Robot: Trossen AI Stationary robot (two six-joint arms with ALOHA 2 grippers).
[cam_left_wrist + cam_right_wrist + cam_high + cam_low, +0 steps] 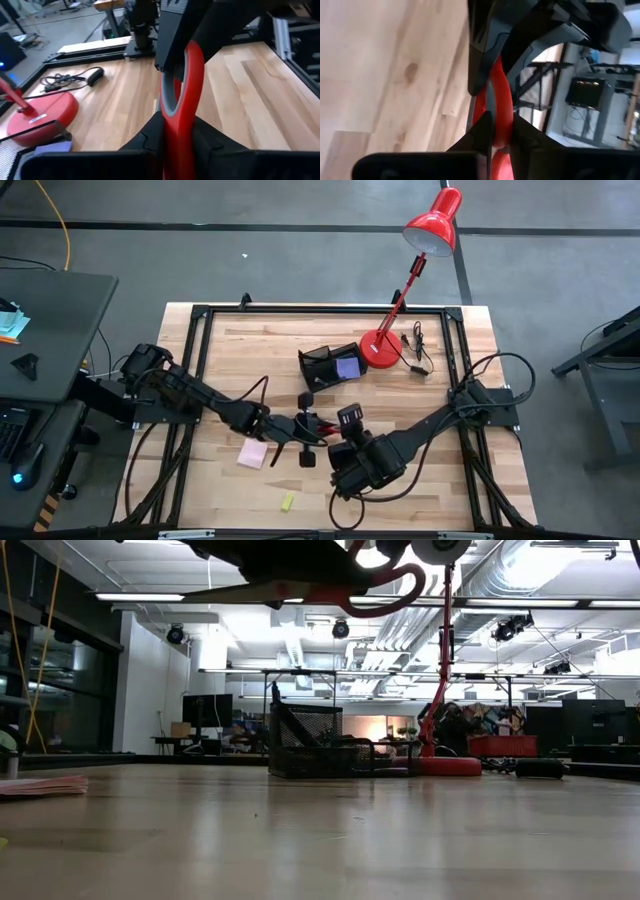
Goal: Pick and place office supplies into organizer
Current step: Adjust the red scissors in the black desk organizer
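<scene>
Above the desk's (pixel 440 380) middle, the left tool (pixel 300 426) and the right tool (pixel 338 426) met from opposite sides, both clamped on the scissors (pixel 318 423) between them, clear of the surface. Behind them stood the organizer (pixel 330 366), a sticky-note pad (pixel 347 366) in its right compartment, the desk lamp's (pixel 380 348) base just beside it on the right. Another sticky-note pad (pixel 252 454) lay on the desk beneath the left arm, and a small piece (pixel 288 501) lay near the front edge.

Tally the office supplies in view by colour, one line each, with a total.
Red: 1, the scissors, clamped by both the left tool and the right tool
Pink: 1, sticky pad
Purple: 1, sticky pad in the organizer
Yellow: 1, small piece
Total: 4
</scene>
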